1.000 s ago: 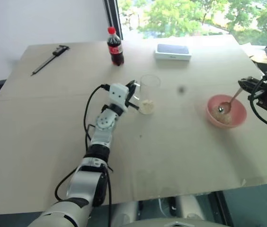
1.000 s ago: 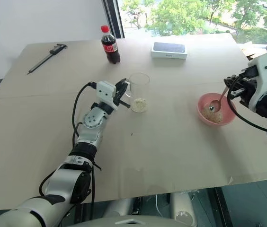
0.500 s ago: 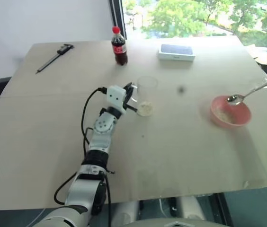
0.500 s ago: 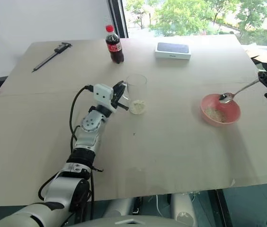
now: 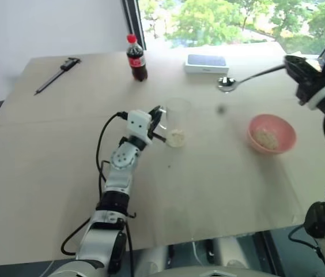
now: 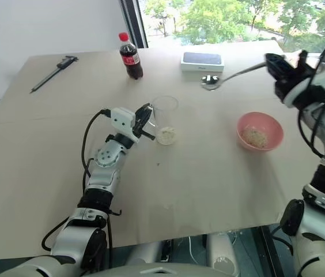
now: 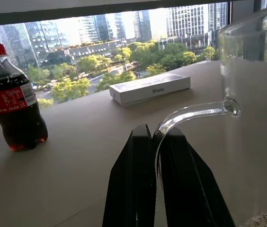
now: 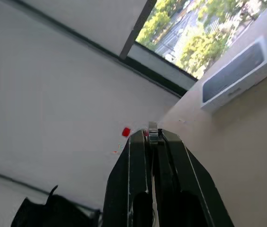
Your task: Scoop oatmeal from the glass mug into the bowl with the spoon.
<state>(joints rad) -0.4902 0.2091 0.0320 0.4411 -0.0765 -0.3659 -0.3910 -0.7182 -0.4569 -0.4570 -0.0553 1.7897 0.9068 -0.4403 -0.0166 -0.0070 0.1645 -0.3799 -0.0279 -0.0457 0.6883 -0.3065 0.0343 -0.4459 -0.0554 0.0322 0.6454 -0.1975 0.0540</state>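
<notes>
On the tabletop (image 6: 208, 190), nearest the robot, the left end effector (image 6: 145, 120) is clenched on the clear handle of the glass mug (image 6: 165, 118), steadying it upright; in the left wrist view its two black fingers (image 7: 133, 189) pinch that handle between them. A low layer of oatmeal (image 6: 166, 135) lies in the bottom of the mug, so there is more to move.

To the right, well apart from the mug, sits the salmon pink bowl (image 6: 259, 131), with a small heap of oats already in it. At least one scoop looks delivered, and the task reads as partway done: the mug is not empty.

Farther back and raised above the tabletop, the right end effector (image 6: 275, 62) is closed tight on the handle end of the spoon (image 6: 231, 75). The spoon's small oval bowl points toward the middle of the table, hanging in the air between mug and bowl; whether it carries oats I cannot tell. It likely heads to the mug next.

Beyond stand a cola bottle (image 6: 130, 56), a white phone box (image 6: 202, 60), and a black caliper (image 6: 50, 73) at the far left.
</notes>
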